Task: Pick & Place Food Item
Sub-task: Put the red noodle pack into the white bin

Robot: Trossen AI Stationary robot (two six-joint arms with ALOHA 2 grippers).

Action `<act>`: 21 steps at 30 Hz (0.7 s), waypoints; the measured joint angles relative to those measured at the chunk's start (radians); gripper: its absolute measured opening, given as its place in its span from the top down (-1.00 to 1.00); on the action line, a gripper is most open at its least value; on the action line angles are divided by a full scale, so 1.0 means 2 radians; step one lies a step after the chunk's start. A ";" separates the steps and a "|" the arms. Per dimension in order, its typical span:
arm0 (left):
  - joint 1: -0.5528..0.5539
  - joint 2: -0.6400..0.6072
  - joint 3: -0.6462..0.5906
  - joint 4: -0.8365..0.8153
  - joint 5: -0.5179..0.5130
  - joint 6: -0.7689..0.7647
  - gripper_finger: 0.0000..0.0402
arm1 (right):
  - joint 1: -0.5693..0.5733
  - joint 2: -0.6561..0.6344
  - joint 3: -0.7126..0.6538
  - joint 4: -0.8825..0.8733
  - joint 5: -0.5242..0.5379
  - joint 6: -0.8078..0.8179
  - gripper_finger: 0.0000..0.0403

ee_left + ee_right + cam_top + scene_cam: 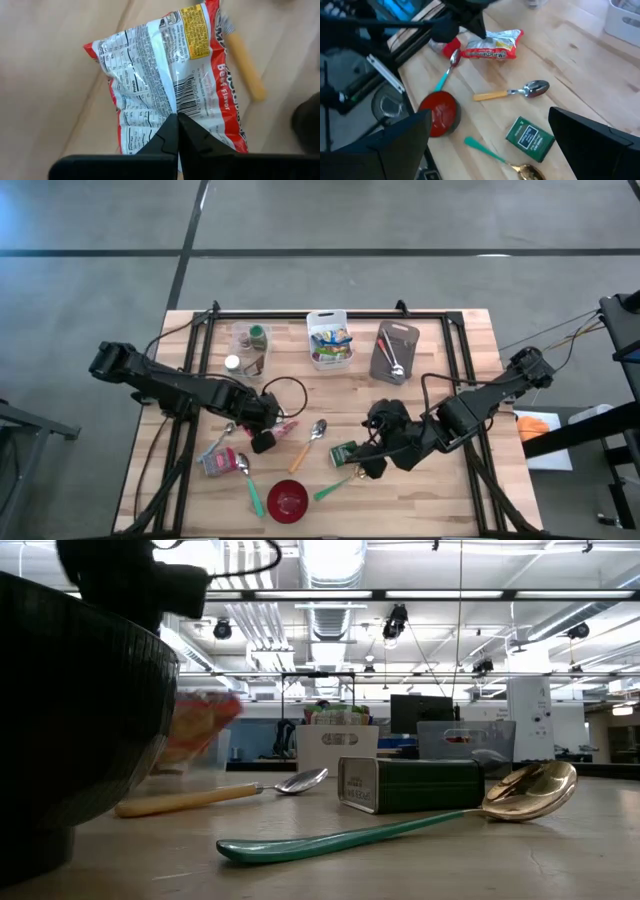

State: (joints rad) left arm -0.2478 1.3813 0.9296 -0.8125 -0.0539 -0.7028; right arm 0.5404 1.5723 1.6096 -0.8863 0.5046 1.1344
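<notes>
A red-and-white noodle packet (165,75) hangs under my left gripper (177,120), which is shut on it left of the table's middle (268,423). The right wrist view shows the packet (495,45) side-on below those fingers. In the low view it is a blurred red-orange shape (200,730). My right gripper (490,115) stands open above the table right of centre (378,452). It holds nothing and hovers over a green tin (530,137). My left gripper pinches a raised crease in the wrapper's printed back (175,107), beside the barcode and about mid-packet, between its two fingertips. The fingers come from above, pointing steeply down. The packet hangs below them, roughly level, and looks slightly clear of the tabletop.
A second packet (218,463) and a teal-handled spoon (246,475) lie near the left front. Also on the table are a red bowl (288,500), a yellow-handled spoon (310,442) and a gold spoon with a teal handle (335,488). At the back stand a white basket (329,340), a grey tray (394,352) and a clear box (250,340).
</notes>
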 joint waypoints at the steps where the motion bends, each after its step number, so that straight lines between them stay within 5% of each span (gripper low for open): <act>1: 0.000 -0.002 0.007 -0.001 -0.003 0.001 1.00 | 0.000 0.000 0.000 0.000 0.001 0.011 -0.97; 15: -0.004 -0.012 0.108 -0.015 -0.165 0.085 1.00 | -0.043 0.011 -0.009 0.016 0.009 0.084 -0.97; 21: -0.003 -0.012 0.113 -0.013 -0.178 0.113 1.00 | -0.063 0.011 -0.011 0.019 -0.027 0.061 -0.97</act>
State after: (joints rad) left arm -0.2535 1.3563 1.1563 -0.8392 -0.4107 -0.4778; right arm 0.4145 1.5951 1.5867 -0.8486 0.4503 1.2556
